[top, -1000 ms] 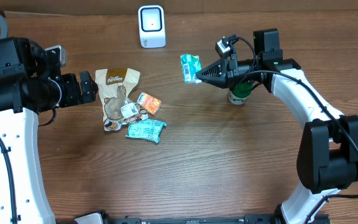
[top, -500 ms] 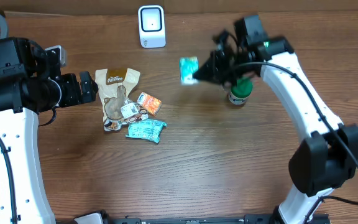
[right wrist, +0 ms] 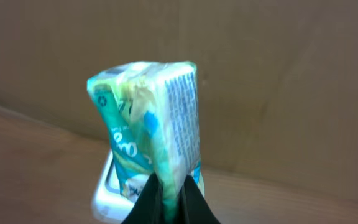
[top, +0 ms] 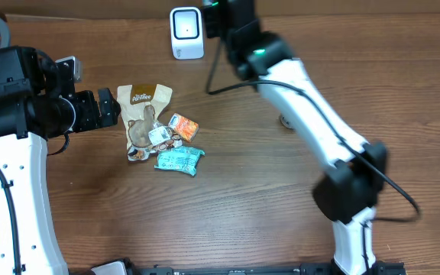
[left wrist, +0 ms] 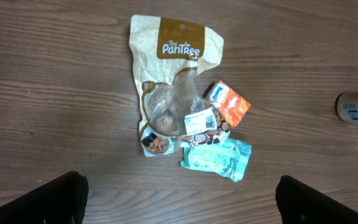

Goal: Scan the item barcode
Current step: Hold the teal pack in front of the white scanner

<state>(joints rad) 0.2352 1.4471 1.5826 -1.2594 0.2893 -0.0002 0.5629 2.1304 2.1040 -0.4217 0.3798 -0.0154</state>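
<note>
Currently in the pouch: the tan "The PanTree" pouch (left wrist: 173,74) lies flat on the tabletop (top: 243,198), left of centre in the overhead view. Brown pieces show through its clear window, and a white barcode label (left wrist: 201,121) sits at its lower right.
Small packs by the pouch: an orange packet (left wrist: 229,102) touches the pouch's right edge. A teal wrapper (left wrist: 219,158) lies just below it, overlapping the pouch's bottom corner.
Bottle: a small bottle (left wrist: 356,107) with a white label and a green top stands at the right edge of the left wrist view, well apart from the pile. Its contents cannot be told.
Task item: the held packet (right wrist: 151,130) is a soft, crinkled pack in teal-green and white. It stands upright in the middle of the right wrist view, with a narrow side of fine blue print facing the camera.
Item's place: it is up off the tabletop, in front of the white scanner (right wrist: 104,193), which shows behind its lower left. From overhead it cannot be made out beside the scanner at top centre.
Right end effector (right wrist: 166,198): narrow, pinching the held packet by its lower edge.
Left end effector (top: 107,105): wide, holding nothing, at the left of the overhead view just beside the pouch's top.
</note>
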